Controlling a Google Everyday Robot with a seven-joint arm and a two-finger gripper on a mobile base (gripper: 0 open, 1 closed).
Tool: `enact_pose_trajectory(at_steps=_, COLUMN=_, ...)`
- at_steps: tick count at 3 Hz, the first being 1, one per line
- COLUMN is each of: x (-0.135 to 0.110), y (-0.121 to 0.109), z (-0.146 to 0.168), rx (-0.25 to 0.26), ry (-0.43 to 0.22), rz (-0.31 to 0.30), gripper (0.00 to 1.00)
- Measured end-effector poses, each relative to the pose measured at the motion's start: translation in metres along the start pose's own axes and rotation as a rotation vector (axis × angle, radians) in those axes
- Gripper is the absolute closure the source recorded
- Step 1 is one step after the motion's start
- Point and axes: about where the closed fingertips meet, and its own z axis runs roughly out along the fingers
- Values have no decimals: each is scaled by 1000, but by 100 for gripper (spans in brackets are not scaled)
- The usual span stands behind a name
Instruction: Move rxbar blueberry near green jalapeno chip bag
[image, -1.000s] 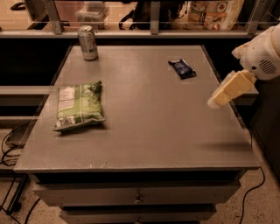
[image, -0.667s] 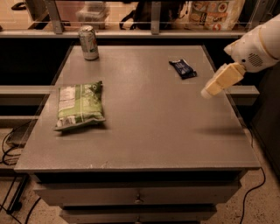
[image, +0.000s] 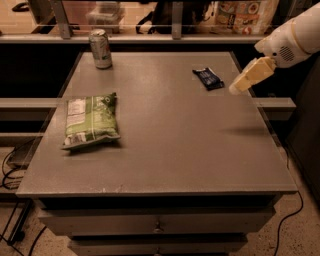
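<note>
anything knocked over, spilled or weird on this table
Nothing stands out. The soda can stands upright, the green jalapeno chip bag and rxbar blueberry lie flat, no spill shows, and the gripper hovers just right of the bar.

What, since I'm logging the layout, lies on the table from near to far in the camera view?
Nearest first: chip bag → bar → can. The tool hangs in the air just right of the bar, above the right side of the table, so it is left out of the order.

One bar (image: 208, 78), bag (image: 90, 121), can (image: 100, 48), pincer (image: 236, 89) at right
</note>
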Motion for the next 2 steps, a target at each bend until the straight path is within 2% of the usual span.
enact_pose_trajectory(at_steps=1, x=1, y=2, z=2, rx=-5, ry=3, rz=0, gripper=0)
enact_pose_trajectory(at_steps=2, x=0, y=-2, z=12, rx=14, ry=-8, rz=36, gripper=0)
